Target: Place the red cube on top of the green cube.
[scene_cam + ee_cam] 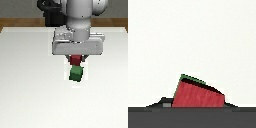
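Hanging over the middle of a white table [25,75], 1 robot gripper [76,61] has its fingers closed on the red cube [75,60], which sits directly above the green cube [76,74], touching or nearly so. In the wrist view, the red cube [198,94] fills the lower centre, with a thin green edge [192,78] of the green cube showing just behind it.

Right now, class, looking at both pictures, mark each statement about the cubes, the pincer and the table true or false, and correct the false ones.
1. The red cube is directly above the green cube. True.
2. The pincer is far from both cubes. False: it is at the red cube.
3. The table is white. True.
4. In the wrist view, the green cube hides the red cube. False: red covers nearly all of green.
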Robot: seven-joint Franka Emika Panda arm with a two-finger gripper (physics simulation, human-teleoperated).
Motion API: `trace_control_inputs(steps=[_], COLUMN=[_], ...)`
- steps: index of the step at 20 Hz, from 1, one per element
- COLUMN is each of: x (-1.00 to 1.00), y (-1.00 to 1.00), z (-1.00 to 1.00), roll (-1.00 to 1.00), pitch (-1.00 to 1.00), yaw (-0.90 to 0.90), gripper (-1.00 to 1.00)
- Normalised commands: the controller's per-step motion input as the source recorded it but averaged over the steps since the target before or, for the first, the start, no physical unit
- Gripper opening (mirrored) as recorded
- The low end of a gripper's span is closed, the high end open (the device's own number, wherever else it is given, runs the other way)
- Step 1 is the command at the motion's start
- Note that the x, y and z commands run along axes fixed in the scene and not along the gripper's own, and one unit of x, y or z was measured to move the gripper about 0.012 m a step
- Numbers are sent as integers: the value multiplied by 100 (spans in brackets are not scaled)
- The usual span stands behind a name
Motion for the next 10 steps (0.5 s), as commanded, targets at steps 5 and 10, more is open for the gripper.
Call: trace_control_inputs(steps=[5,10], x=[0,0], y=[0,0], z=[-40,0], roll=[0,0], pitch=[0,0], yaw=[0,0], gripper=[100,100])
